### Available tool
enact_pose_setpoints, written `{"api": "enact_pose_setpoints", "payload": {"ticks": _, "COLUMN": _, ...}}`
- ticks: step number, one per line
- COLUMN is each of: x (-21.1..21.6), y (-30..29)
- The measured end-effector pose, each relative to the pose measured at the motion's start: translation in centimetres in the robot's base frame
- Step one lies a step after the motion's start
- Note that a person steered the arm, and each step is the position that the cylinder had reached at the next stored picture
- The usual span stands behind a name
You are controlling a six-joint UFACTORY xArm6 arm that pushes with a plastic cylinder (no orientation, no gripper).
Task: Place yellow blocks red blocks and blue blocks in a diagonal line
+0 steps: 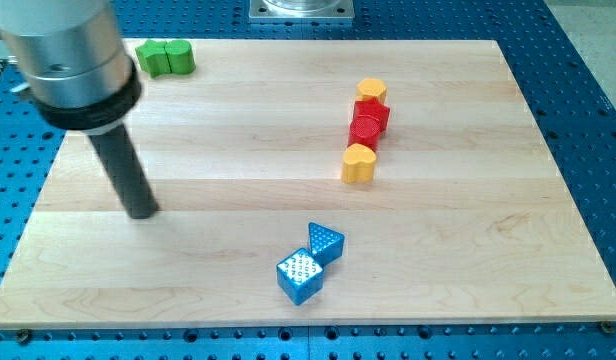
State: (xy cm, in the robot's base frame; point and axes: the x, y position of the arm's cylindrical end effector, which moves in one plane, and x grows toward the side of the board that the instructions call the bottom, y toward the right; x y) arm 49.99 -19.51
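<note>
My tip (143,211) rests on the wooden board (468,260) at the view's left, far from the task blocks. A yellow block (370,91), two red blocks (373,113) (365,131) and a yellow heart block (358,163) form a short touching column right of centre. A blue triangle block (325,242) and a blue cube (299,276) touch each other near the view's bottom centre, below and left of that column. The tip is about 150 px left of the blue pair.
Two green blocks (166,58) sit side by side at the board's top left edge, just right of the arm's grey housing (73,60). A blue perforated table (578,60) surrounds the board. A metal mount (301,9) sits at the view's top.
</note>
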Motion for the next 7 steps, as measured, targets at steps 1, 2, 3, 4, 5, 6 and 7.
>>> {"api": "enact_pose_setpoints", "payload": {"ticks": 1, "x": 0.0, "y": -3.8}}
{"api": "enact_pose_setpoints", "payload": {"ticks": 2, "x": 2.9, "y": -2.8}}
{"api": "enact_pose_setpoints", "payload": {"ticks": 3, "x": 11.2, "y": 1.1}}
{"api": "enact_pose_setpoints", "payload": {"ticks": 4, "x": 11.8, "y": 2.1}}
{"api": "enact_pose_setpoints", "payload": {"ticks": 5, "x": 11.9, "y": 5.2}}
{"api": "enact_pose_setpoints", "payload": {"ticks": 6, "x": 11.9, "y": 10.1}}
{"api": "enact_pose_setpoints", "payload": {"ticks": 7, "x": 11.9, "y": 17.6}}
